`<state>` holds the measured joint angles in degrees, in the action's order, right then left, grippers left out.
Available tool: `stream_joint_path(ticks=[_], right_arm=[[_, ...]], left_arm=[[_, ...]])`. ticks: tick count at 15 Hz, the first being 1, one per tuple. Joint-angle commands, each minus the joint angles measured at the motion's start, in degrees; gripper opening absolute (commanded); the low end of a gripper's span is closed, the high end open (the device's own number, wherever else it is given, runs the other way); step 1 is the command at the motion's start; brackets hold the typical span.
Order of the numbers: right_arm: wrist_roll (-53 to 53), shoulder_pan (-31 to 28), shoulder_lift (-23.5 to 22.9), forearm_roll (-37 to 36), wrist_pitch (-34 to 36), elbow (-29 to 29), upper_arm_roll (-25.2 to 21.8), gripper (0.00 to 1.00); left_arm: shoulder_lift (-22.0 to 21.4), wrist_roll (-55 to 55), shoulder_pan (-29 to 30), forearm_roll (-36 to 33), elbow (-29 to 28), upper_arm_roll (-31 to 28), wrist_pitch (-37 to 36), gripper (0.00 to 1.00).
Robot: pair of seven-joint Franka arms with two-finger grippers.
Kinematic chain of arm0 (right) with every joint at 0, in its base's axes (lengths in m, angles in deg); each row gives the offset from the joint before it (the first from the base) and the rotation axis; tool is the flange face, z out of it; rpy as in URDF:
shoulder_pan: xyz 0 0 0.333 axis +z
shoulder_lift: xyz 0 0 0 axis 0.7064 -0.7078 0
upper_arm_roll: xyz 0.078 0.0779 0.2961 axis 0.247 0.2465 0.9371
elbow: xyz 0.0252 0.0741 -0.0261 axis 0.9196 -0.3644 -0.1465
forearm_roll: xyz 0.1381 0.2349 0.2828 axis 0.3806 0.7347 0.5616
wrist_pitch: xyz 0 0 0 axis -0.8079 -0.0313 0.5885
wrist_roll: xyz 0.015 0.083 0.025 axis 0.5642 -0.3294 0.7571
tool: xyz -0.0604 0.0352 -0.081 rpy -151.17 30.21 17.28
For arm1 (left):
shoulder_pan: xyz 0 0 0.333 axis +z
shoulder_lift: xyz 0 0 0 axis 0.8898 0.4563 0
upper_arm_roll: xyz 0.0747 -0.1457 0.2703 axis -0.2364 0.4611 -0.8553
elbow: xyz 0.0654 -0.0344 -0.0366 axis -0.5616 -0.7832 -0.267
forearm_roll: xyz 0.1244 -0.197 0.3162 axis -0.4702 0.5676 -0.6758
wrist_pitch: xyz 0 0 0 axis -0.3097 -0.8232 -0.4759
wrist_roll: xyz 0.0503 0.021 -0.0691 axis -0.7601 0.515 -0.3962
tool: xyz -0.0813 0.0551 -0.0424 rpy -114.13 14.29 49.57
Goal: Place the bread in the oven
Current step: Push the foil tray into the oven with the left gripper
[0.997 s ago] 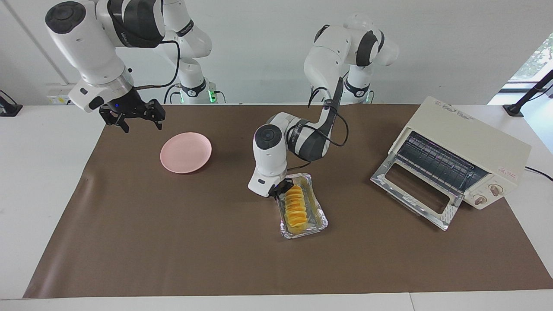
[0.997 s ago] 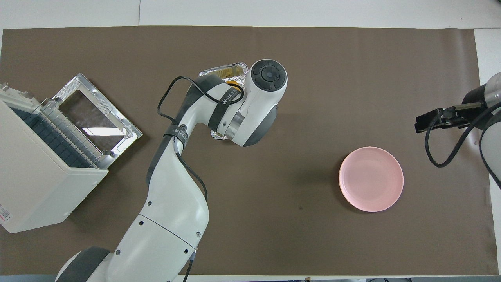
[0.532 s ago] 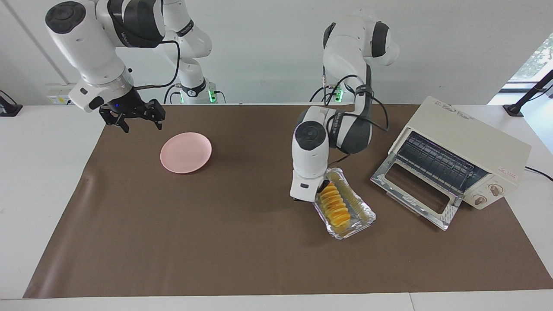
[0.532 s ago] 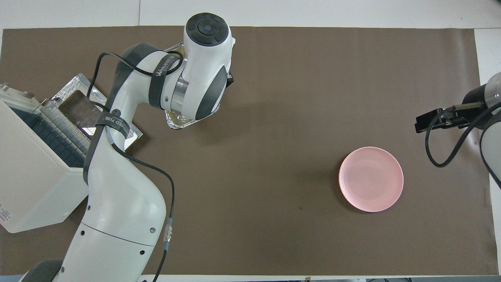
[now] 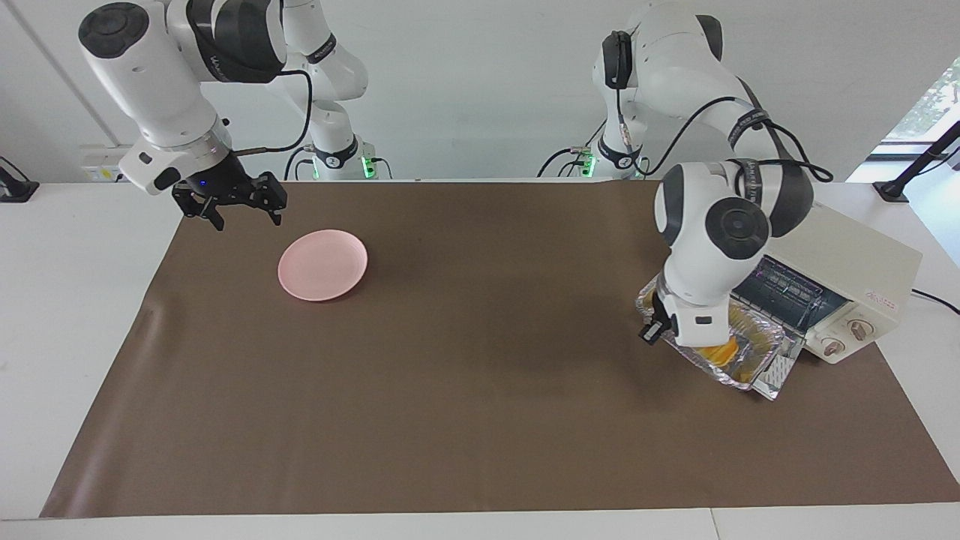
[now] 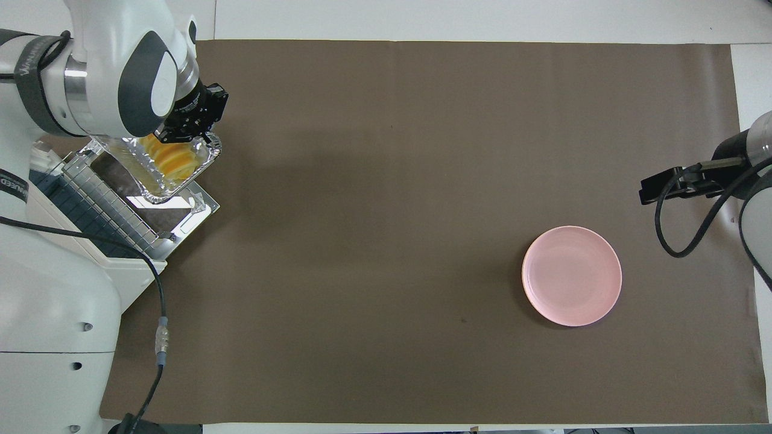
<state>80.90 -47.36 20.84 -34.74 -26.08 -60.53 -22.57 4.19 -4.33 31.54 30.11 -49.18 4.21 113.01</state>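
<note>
The cream-white oven (image 5: 840, 251) stands at the left arm's end of the table, its glass door (image 6: 181, 214) dropped open. My left gripper (image 5: 654, 326) is shut on the rim of a crinkled foil tray (image 5: 742, 382) and holds it, tilted, just over the open door in front of the wire rack (image 6: 102, 202). The yellow-orange bread (image 5: 716, 352) lies in the tray and shows in the overhead view (image 6: 169, 161) beside the gripper (image 6: 202, 128). My right gripper (image 5: 244, 204) is open, empty and waits above the right arm's end of the table.
A round pink plate (image 5: 322, 264) lies on the brown mat (image 5: 450, 390) toward the right arm's end, close to the right gripper. The oven's two knobs (image 5: 846, 336) face away from the robots.
My left arm has carried the foil tray with the bread from the middle of the mat to the oven's open door. The right arm has not moved.
</note>
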Motion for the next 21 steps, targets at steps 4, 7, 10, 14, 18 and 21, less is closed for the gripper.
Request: stream_joint_path(ticks=[4,7,10,14,18,21], right_arm=[[1.0,-0.8,1.3,-0.9,0.2,-1.3,0.6,1.0],[1.0,-0.8,1.3,-0.9,0.2,-1.3,0.6,1.0],[1.0,-0.8,1.3,-0.9,0.2,-1.3,0.6,1.0],[1.0,-0.8,1.3,-0.9,0.2,-1.3,0.7,1.0],[1.0,-0.8,1.3,-0.9,0.1,-1.3,0.6,1.0],[1.0,-0.8,1.3,-0.9,0.1,-1.3,0.6,1.0]], left_arm=[[-4.6,-1.1,-1.1,0.6,-11.4,-6.2,1.7,0.0],[-5.1,-2.7,-1.1,0.5,-14.3,-8.5,3.5,0.0],[-6.7,-2.5,-1.1,-0.5,-18.7,-8.7,6.7,0.0],[-9.2,-2.8,-1.2,-3.0,-23.7,-9.1,9.2,0.0],[-12.8,-1.9,-1.0,-3.1,-27.4,-10.0,10.4,0.0],[-14.8,-0.1,-0.7,-3.2,-30.1,-10.3,11.0,0.0]])
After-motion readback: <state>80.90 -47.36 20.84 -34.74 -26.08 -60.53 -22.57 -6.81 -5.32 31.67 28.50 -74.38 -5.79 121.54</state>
